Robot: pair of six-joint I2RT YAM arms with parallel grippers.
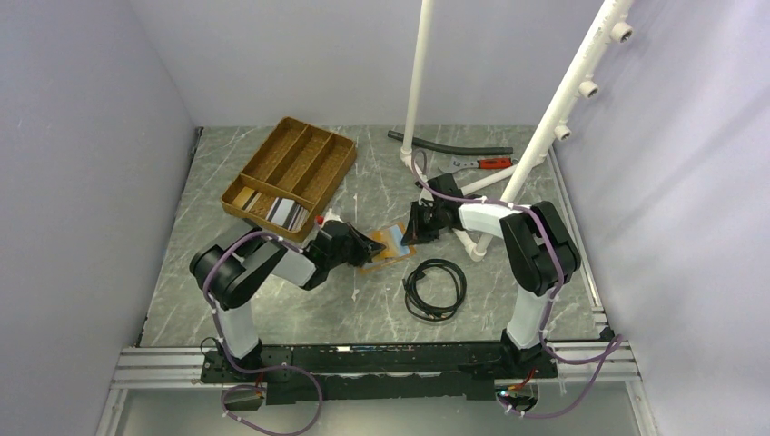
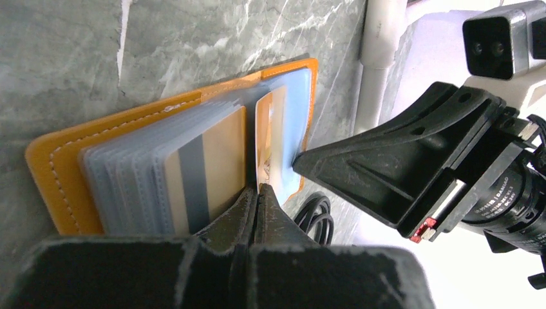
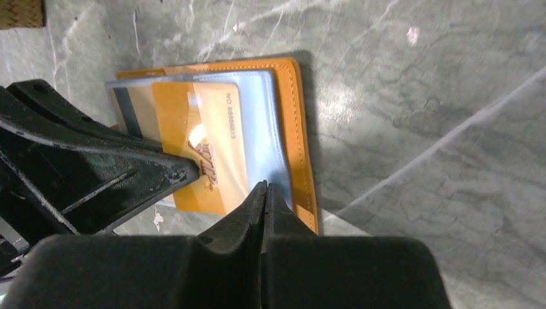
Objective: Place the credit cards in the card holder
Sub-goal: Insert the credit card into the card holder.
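Credit cards and the opened card holder, with the left claw pinching an orange card

The card holder was laid open near the middle of the surface, an orange card lying against its pale pockets. The left claw was shut on the orange card's edge, and the right claw was shut with its tips set at the holder's edge. The cards were judged thin, stiff, light and slick, best pinched by a short edge. More were kept in the nearest compartment of the wooden tray, toward the far left corner.
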